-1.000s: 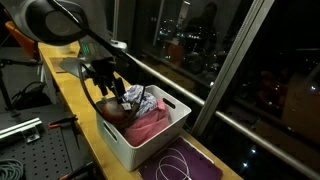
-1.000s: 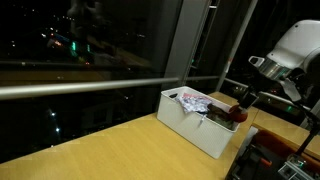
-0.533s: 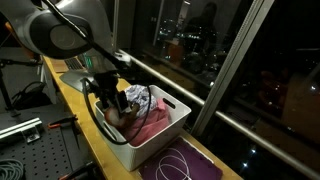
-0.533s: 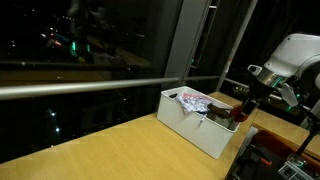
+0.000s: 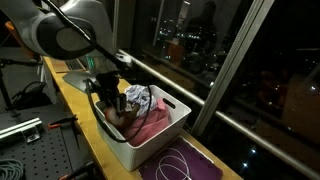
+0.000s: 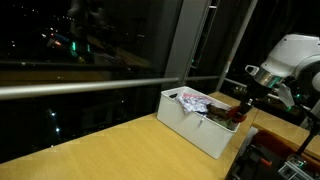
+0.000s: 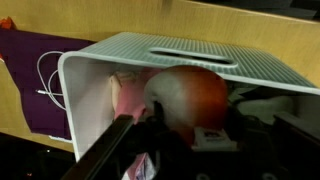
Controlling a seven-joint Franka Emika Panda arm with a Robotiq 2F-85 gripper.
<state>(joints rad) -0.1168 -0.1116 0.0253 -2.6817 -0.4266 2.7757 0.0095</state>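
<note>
One white bin (image 5: 128, 152) holds one pink cloth (image 7: 128, 98), one patterned cloth (image 5: 141, 98) and one smooth, rounded red-orange thing (image 7: 190, 92) at the pink cloth's 3 o'clock; the gripper (image 5: 108, 100) hangs just over it, whether clamped I cannot tell

Storage bin (image 7: 200, 50): white, with fine ribbed lines on the outer wall in the wrist view; reads plain white in both exterior views. Centre of the wrist view, inside the bin: rounded orange-red item (image 7: 192, 92), with pink cloth (image 7: 128, 98) at its left. Middle of an exterior view: pale cloth (image 5: 140, 97) with a dark speckled print. Gripper (image 5: 108, 98): black. Left edge of the wrist view: purple mat (image 7: 25, 70), white cable (image 7: 47, 85). Tabletop (image 7: 25, 128): yellow-tan.
</note>
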